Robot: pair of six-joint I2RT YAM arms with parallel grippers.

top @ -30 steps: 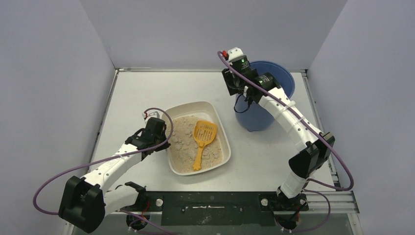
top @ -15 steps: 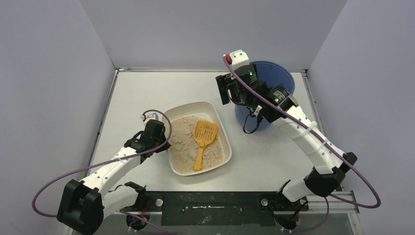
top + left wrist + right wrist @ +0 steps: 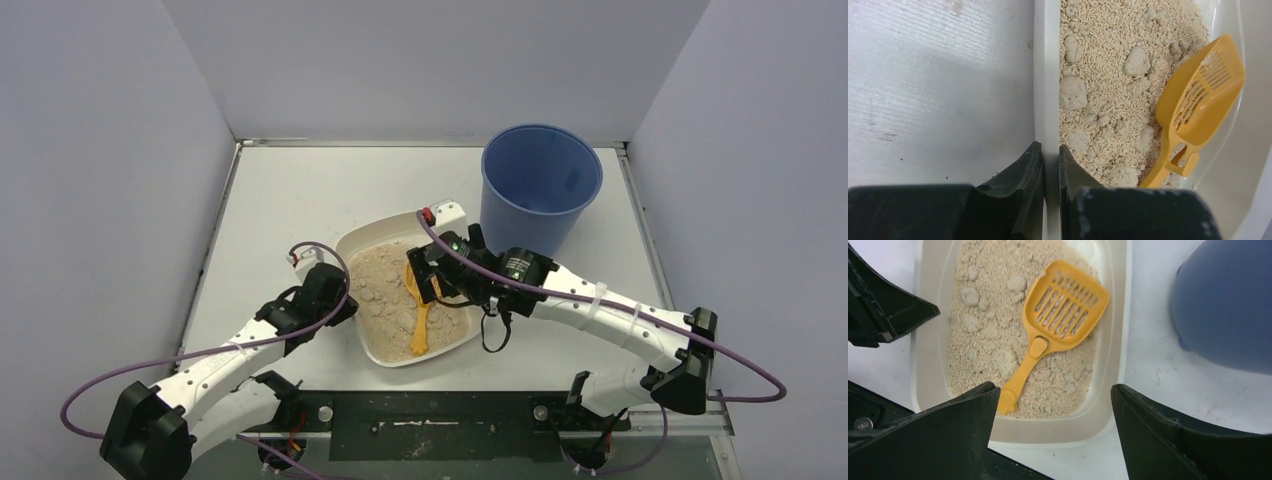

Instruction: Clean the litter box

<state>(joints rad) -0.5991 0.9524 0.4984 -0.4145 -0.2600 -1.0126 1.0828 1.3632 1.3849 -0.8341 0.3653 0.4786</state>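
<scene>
Pinching litter box (image 3: 1046, 75) rim, left hand (image 3: 1050, 156).

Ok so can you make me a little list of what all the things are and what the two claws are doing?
Litter box: off-white tray on the table, filled with beige litter and clumps
Scoop: orange, slotted, lying in the litter, not held
Bucket: blue, upright, beside the box's far right corner
Left claw: shut on the box's left rim
Right claw: open, hovering above the scoop's head
</scene>
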